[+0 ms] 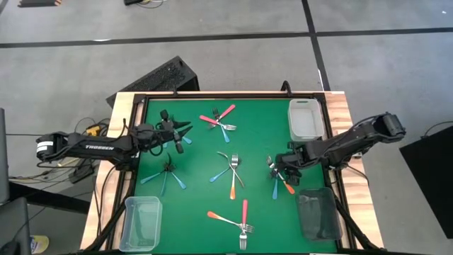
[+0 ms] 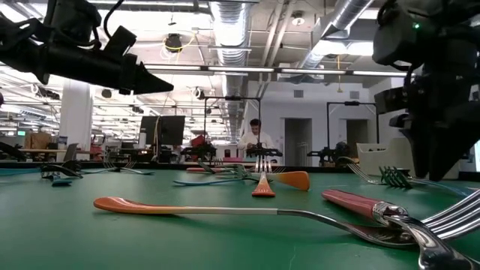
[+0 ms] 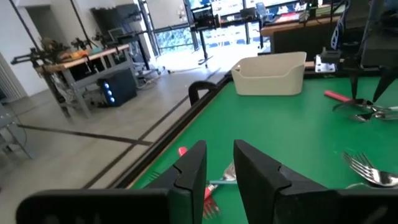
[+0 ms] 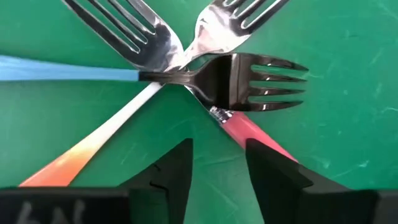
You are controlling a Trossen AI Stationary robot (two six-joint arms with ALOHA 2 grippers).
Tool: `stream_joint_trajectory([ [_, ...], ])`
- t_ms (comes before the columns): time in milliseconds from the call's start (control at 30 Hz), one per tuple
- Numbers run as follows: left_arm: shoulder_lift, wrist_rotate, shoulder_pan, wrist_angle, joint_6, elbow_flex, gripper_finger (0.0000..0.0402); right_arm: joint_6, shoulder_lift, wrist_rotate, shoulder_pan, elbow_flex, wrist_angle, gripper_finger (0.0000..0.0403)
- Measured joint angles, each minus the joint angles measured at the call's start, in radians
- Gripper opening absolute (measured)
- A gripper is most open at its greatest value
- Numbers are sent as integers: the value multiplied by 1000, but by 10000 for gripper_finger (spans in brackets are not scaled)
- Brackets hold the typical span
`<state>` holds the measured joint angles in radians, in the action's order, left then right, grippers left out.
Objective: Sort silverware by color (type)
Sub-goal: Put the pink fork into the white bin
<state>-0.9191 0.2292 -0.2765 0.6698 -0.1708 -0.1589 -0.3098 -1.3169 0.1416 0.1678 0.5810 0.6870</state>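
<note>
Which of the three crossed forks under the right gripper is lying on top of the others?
The blue-handled fork: its tines and neck lie unbroken across the pink-handled fork and orange-handled fork, right ahead of the right gripper.

In the right wrist view we lose the handle ends of the three crossed forks past the edges. In the low view the nearest fork runs out at the right edge, and the person far behind is too small to make out.
</note>
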Motion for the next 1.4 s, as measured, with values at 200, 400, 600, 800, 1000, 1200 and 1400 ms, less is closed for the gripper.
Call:
stream_joint_trajectory([
  [200,-13,59,17,-5,8,0,84,5,-30,18,-12,46,39,219],
  [400,-13,83,18,-6,-32,0,85,103,-31,86,-11,123,111,219],
  [600,-12,124,18,2,-104,0,85,162,-31,69,-64,122,113,219],
  [800,-12,126,18,2,-158,0,85,183,-48,63,-99,113,89,218],
  [1000,-12,126,18,-10,-132,0,85,194,-161,54,-85,116,75,218],
  [1200,-12,131,14,-5,-141,0,84,202,-213,44,-64,121,79,210],
  [1400,-12,134,-6,-5,-150,0,84,208,-172,-13,-84,120,66,140],
])
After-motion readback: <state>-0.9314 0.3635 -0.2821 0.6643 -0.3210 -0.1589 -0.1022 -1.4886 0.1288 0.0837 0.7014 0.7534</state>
